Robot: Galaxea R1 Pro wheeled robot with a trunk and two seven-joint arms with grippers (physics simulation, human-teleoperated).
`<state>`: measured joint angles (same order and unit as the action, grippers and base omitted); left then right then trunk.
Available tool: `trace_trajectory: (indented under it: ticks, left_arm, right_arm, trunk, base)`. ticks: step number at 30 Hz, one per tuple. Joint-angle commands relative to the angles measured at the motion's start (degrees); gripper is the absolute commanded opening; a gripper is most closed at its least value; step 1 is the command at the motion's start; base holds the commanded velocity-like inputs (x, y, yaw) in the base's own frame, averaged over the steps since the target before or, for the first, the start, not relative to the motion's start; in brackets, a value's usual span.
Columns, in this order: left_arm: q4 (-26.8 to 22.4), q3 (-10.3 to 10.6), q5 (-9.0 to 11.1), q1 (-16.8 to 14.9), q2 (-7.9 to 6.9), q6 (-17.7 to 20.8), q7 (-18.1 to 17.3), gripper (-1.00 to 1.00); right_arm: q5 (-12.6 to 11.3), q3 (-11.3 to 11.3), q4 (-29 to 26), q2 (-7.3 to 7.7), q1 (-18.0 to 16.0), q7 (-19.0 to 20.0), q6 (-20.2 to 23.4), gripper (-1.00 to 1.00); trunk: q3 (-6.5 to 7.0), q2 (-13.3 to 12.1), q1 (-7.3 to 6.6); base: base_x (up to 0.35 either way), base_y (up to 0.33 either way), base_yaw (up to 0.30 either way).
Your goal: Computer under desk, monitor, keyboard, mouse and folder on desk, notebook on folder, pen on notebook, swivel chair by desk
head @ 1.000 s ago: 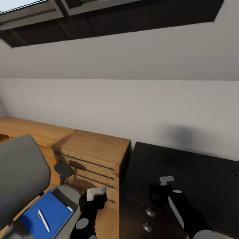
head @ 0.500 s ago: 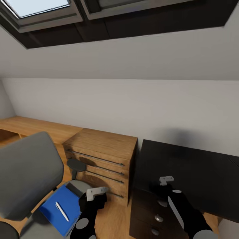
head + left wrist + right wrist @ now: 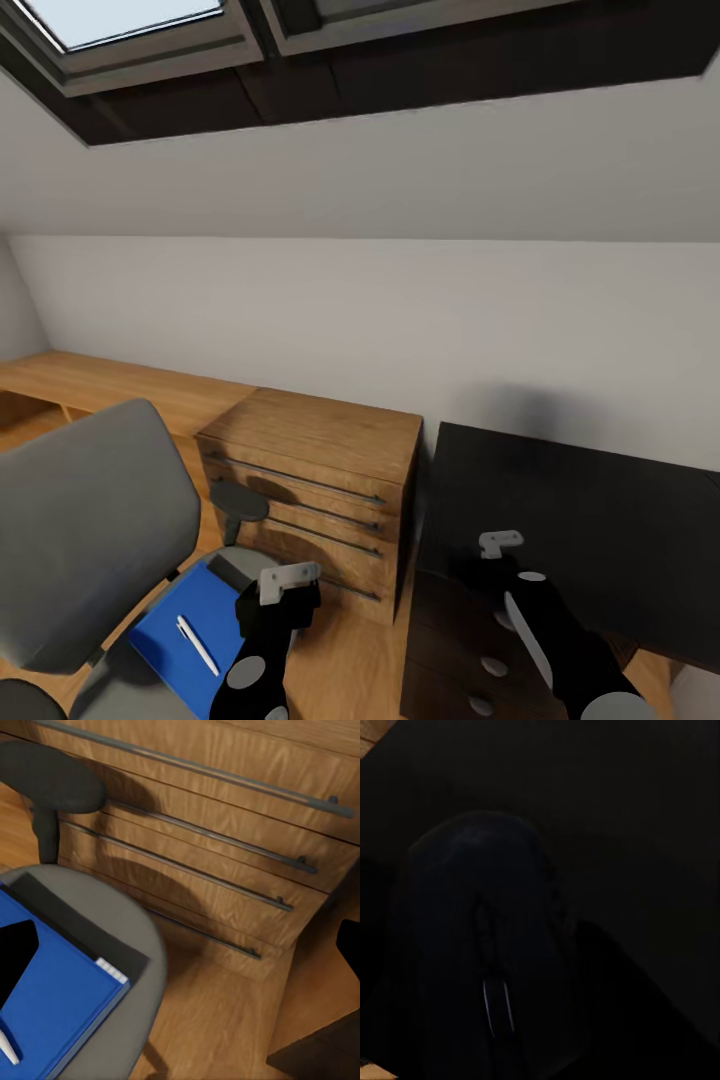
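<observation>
Right gripper point(image 3: 500, 545) carried the small rounded dark mouse point(image 3: 491, 945), apparently clamped, above the glossy black desk point(image 3: 600, 520). Advice: lower it flat toward 1 o'clock before releasing. Left gripper point(image 3: 290, 580) hung empty, jaws apart.

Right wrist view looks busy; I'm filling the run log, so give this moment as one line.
right gripper: shut on mouse over desk | left gripper: open, near swivel chair | folder, pen on seat
</observation>
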<state>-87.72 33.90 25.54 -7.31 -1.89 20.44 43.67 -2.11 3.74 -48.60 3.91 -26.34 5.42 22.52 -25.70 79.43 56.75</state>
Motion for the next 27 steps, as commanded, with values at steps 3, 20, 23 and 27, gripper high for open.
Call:
trace_trajectory:
  ticks: [3, 20, 23, 27]
  left_arm:
    - [-0.08, 0.17, 0.24, -0.07, -0.04, 0.22, 0.45, 1.0]
    - [-0.08, 0.23, 0.22, -0.07, -0.04, 0.22, 0.45, 1.0]
    - [-0.08, 0.23, 0.21, -0.07, -0.04, 0.22, 0.45, 1.0]
    - [-0.08, 0.25, 0.33, -0.07, -0.04, 0.22, 0.45, 1.0]
  right_arm:
    - [-0.36, 0.13, -0.09, -0.4, -0.03, -0.13, 0.33, -1.0]
    - [-0.35, 0.12, -0.09, -0.66, -0.03, -0.24, 0.33, -1.0]
    - [-0.35, 0.13, -0.09, -0.66, -0.03, -0.2, 0.33, -1.0]
    - [-0.35, 0.13, -0.09, -0.66, -0.03, -0.16, 0.3, -1.0]
  trunk:
    - [-0.07, 0.04, 0.0]
    - [-0.07, 0.04, 0.0]
    - [-0.07, 0.04, 0.0]
    - [-0.07, 0.04, 0.0]
  base:
    - [0.122, 0.124, 0.0]
    - [0.036, 0.028, 0.0]
    - [0.0, 0.0, 0.0]
    - [0.012, 0.007, 0.0]
